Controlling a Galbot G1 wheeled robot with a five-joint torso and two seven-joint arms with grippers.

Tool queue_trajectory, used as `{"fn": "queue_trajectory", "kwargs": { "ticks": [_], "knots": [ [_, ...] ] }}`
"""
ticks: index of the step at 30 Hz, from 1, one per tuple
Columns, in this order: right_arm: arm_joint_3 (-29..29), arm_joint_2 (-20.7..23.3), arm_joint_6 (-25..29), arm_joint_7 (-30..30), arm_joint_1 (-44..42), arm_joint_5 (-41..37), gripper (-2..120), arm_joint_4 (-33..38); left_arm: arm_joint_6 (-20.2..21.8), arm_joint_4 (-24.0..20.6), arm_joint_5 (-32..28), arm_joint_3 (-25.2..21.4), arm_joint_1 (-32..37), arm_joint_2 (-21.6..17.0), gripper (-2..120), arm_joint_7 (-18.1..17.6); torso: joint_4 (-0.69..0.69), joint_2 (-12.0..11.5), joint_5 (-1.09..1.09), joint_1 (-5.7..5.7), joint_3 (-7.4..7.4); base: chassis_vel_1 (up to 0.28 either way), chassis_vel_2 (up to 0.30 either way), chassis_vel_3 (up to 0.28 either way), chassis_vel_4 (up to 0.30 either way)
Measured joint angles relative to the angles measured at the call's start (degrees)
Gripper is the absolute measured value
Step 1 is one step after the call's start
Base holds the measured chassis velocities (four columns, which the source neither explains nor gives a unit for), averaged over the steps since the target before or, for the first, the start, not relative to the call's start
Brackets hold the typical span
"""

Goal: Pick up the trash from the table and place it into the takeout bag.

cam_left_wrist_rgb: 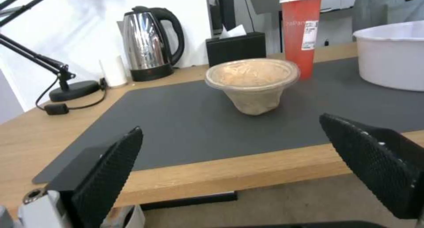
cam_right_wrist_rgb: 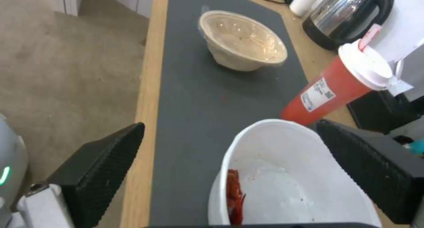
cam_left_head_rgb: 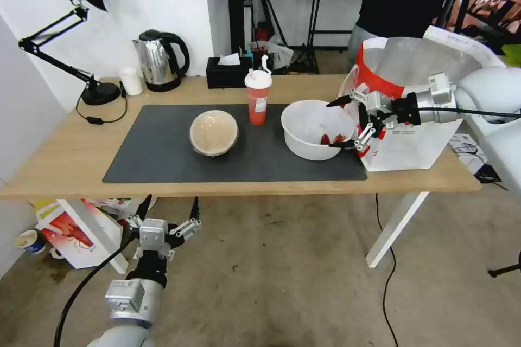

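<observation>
Table (cam_left_head_rgb: 65, 173): dark mat (cam_left_head_rgb: 163, 157) centred on top. Takeout bag (cam_left_head_rgb: 412, 146) upright at right end, mouth open. White bowl (cam_left_head_rgb: 312, 130) on mat's right edge, beside bag. Tan lidded bowl (cam_left_head_rgb: 213, 132) mid-mat. Red cup (cam_left_head_rgb: 258, 96) at mat's far edge. Right gripper (cam_left_head_rgb: 341, 123) at white bowl's rim, jaws wide, empty. Left gripper (cam_left_head_rgb: 168, 209) below table's front edge, jaws wide, empty.

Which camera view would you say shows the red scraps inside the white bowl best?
The right wrist view: it looks down into the white bowl at the red scraps. The head view shows them smaller; in the left wrist view the bowl's wall hides them.
</observation>
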State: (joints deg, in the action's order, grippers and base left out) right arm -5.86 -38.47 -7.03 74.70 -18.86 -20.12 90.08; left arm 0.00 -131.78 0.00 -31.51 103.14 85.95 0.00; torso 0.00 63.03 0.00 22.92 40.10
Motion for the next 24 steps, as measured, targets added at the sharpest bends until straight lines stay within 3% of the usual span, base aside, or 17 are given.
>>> {"fn": "queue_trajectory", "kwargs": {
  "ticks": [24],
  "knots": [
    [5.76,-1.69,-0.51,-2.51,0.18,0.40,100,0.00,0.00,0.00,0.00,0.00,0.00,0.00,100,0.00,0.00,-0.01,-0.01,0.00,0.00,0.000,0.000,0.000,0.000]
  ]
}}
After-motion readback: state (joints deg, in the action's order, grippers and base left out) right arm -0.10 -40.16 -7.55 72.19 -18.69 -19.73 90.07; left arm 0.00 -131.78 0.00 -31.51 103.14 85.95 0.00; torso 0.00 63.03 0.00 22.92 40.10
